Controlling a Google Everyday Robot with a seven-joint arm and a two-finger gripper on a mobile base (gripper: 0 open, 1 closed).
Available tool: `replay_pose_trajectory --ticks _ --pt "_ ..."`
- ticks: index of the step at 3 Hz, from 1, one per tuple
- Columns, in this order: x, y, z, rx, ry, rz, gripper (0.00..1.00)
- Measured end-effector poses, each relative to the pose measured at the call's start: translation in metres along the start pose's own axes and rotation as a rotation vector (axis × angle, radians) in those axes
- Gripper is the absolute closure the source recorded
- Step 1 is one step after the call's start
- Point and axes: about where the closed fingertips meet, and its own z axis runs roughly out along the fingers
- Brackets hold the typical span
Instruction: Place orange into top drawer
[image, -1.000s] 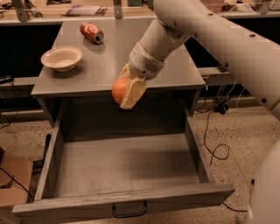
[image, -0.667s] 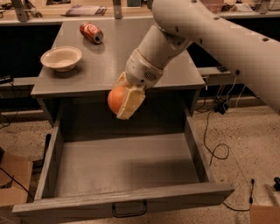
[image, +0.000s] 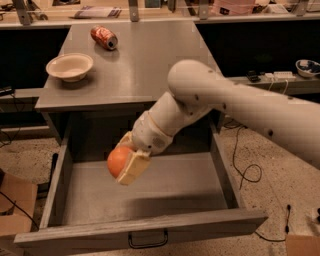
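Observation:
The orange (image: 117, 160) is round and bright, held between the cream fingers (image: 133, 167) of my gripper (image: 125, 161). The gripper is shut on it and hangs over the left middle of the open top drawer (image: 165, 186), a little above its floor. The drawer is wide, deep and grey, pulled fully out, with a small black handle (image: 148, 241) on its front panel. My white arm reaches in from the right across the drawer's back edge.
On the grey cabinet top (image: 145, 65) stand a cream bowl (image: 69, 66) at the left and a red soda can (image: 104, 37) lying on its side at the back. Cables lie on the floor at the right, a cardboard box (image: 12, 207) at the left.
The gripper with the orange has moved down from the cabinet's front edge into the drawer opening. The arm now stretches lower across the view.

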Motion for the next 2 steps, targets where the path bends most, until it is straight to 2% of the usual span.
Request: replay_pose_trajectory --ticks 1,2 --pt "0.036 0.007 0.051 -0.002 -0.064 0.069 1.0" --pt "0.069 -0.008 0.08 0.015 -0.075 0.106 1.0"
